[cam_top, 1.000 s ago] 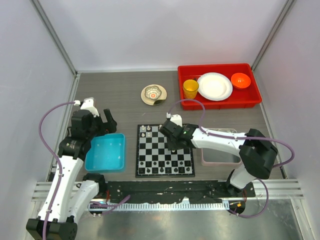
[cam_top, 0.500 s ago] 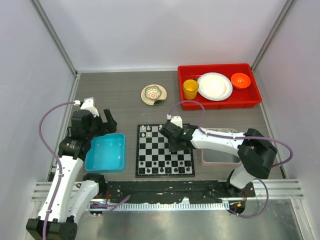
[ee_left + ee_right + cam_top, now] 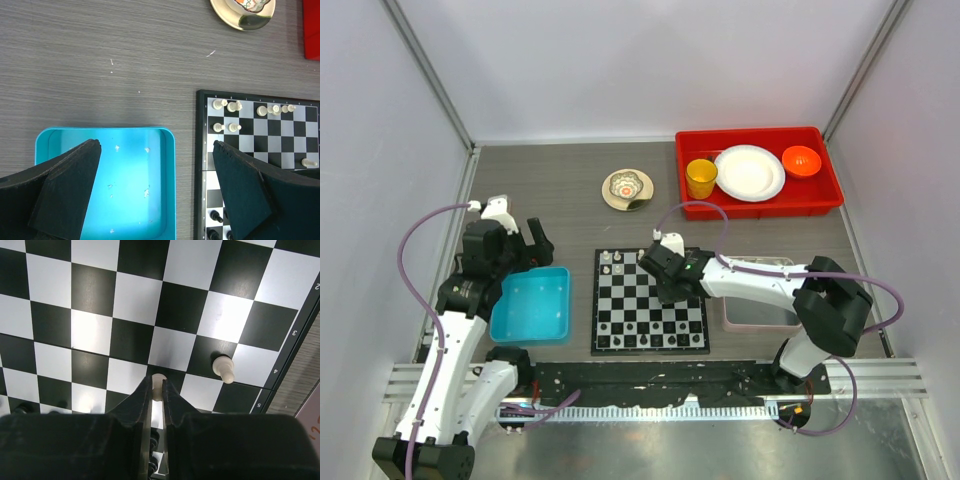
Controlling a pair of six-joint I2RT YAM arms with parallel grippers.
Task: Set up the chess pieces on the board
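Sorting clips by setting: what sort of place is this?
Probably a lab robot cell: left arm and right arm bolted to a rail, white walls enclosing the table, props like the board and red tray.

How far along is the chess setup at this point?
Done: several cream pieces stand on the far rows of the board, with black ones at its near edge. In hand: the right gripper is shut on a cream piece over the board. Left: the second row holds only two, and a tipped piece lies near the edge. The left gripper hangs open over the bin.
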